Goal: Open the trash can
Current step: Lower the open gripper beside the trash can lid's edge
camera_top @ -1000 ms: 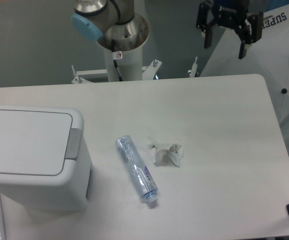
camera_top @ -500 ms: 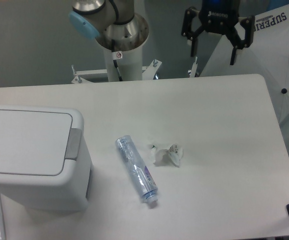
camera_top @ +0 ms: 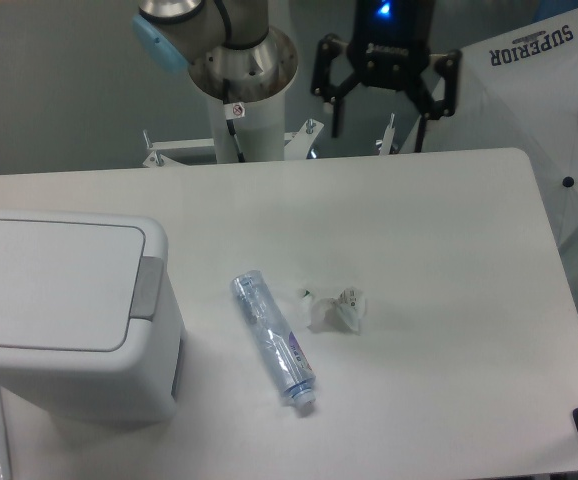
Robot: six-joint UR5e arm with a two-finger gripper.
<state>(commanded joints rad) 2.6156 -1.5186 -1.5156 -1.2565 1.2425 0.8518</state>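
Note:
The trash can (camera_top: 64, 310) is a large light grey-white bin at the table's left front. Its flat lid is shut. A darker grey push tab (camera_top: 148, 288) sits on its right edge. My gripper (camera_top: 381, 125) hangs open and empty above the table's far edge, right of the arm's base. It is far from the trash can, up and to the right of it.
A clear plastic bottle (camera_top: 273, 339) lies on its side right of the trash can. A crumpled wrapper (camera_top: 335, 307) lies next to it. The arm's white base column (camera_top: 244, 100) stands behind the table (camera_top: 449, 250). A white sheet with lettering (camera_top: 529, 60) hangs at the right.
My gripper has moved left along the table's far edge, staying open. The trash can, bottle and wrapper have not moved.

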